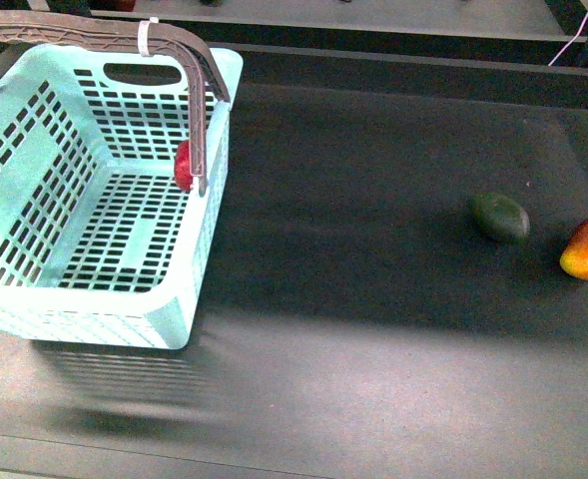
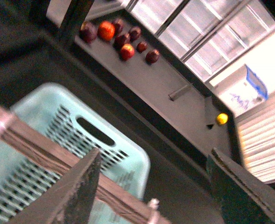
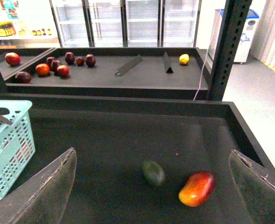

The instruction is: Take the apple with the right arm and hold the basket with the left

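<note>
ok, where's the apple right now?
Front view: the apple is inside the basket, against its right wall, partly hidden behind the handle.

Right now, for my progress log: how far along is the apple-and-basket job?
Done: the apple seems to lie inside the basket. In hand: the left gripper, open, sits at the basket's handle; the right gripper is open and empty. Left: likely only steadying the basket.

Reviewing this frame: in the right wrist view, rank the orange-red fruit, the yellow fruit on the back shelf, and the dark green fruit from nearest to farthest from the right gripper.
1. Orange-red fruit, between the open fingers, toward one side.
2. Dark green fruit, beside it, slightly farther out.
3. Yellow fruit, far off on the back shelf.
</note>
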You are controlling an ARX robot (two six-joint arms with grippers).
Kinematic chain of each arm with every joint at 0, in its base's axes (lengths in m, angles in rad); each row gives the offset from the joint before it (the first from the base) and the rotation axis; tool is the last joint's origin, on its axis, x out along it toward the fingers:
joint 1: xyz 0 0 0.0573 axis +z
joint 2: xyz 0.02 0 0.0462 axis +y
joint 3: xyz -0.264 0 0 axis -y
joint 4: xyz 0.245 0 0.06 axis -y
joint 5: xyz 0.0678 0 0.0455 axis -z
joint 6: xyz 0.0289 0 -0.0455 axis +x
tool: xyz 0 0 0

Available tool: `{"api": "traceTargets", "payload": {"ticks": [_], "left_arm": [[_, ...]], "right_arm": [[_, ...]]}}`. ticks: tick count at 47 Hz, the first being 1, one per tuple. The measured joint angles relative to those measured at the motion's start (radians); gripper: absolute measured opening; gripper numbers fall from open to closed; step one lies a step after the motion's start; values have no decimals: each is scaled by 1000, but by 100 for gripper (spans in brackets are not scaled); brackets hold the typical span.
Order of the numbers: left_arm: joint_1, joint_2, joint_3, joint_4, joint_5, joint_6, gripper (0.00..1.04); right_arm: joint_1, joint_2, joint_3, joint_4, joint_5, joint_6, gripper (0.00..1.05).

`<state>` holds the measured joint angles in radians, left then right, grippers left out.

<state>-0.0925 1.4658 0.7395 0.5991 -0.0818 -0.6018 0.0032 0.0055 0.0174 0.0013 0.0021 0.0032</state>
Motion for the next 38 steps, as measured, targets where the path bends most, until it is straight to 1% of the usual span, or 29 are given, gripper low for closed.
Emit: {"api": "traceTargets", "payload": {"ticks": [1,3,5,6,8,10,11,12,13,14,18,28,38], "left_arm": [[4,-21,-53,78,5,143,61],[11,-63,-123,165,6,292,52],[20,-113,-187,212,11,431,41],[23,-128,-206,220,12,452,38],[30,-165,-263,237,18,510,27],[32,-186,-301,243,24,537,20],[35,-202,-327,248,28,549,14],[40,-213,-343,250,38,557,11],[56,-230,-367,253,71,565,5],[67,-247,-388,254,80,570,3],[89,-300,-442,258,77,580,3],[90,-422,-544,245,82,587,3],[90,-560,-623,179,82,587,3]], "right_arm": [[0,0,0,0,0,0,96],[0,0,0,0,0,0,96],[0,0,0,0,0,0,96],[0,0,0,0,0,0,96],[0,0,0,0,0,0,96],[0,0,0,0,0,0,96],[0,0,0,0,0,0,96],[0,0,0,0,0,0,96],[0,0,0,0,0,0,96],[0,0,0,0,0,0,96],[0,0,0,0,0,0,96],[0,0,0,0,0,0,96],[0,0,0,0,0,0,96]]}}
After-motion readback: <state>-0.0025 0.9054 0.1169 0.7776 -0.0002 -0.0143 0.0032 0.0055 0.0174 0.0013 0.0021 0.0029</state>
